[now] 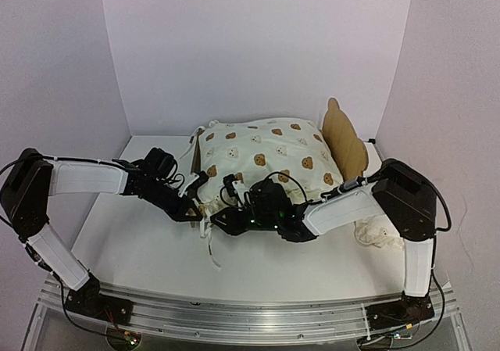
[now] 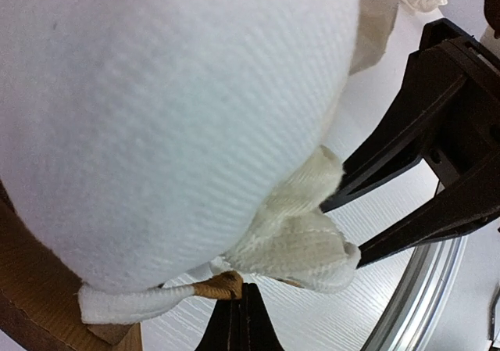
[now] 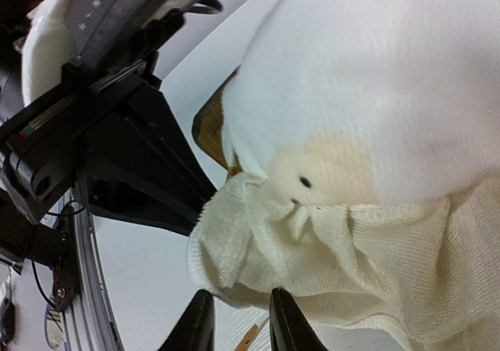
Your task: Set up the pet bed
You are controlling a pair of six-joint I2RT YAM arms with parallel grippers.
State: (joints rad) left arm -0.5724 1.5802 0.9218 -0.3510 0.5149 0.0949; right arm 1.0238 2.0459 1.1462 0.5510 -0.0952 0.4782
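Jaws of the left gripper (image 2: 239, 296) are squeezed tight together. Their tip sits right at a flat cloth tie (image 2: 133, 304), but I cannot tell if they really pinch it. Jaws of the right gripper (image 3: 241, 296) stand a little way apart with nothing held between them. A bunched-up knot of cloth (image 3: 258, 241) hangs just above them.

Both pairs of jaws are close to each other, almost nose to nose. The pet bed (image 1: 344, 144) is just past them, under the puffy bear cushion (image 1: 266, 152). One wooden corner (image 3: 209, 124) of it peeks out right beside the knot. The bear-eared headboard is at the end far from both pairs of jaws, over on the right arm's side.

I think the bed is light, since the wood looks thin. It should be stiff and smooth, so it may slide away if the jaws push it. A good place to grab looks like the flat wooden side or the headboard edge. The ears look thin (maybe easy to snap), so a gentle squeeze is best there. Grabbing the cushion would not move the bed well, because it is soft and floppy.
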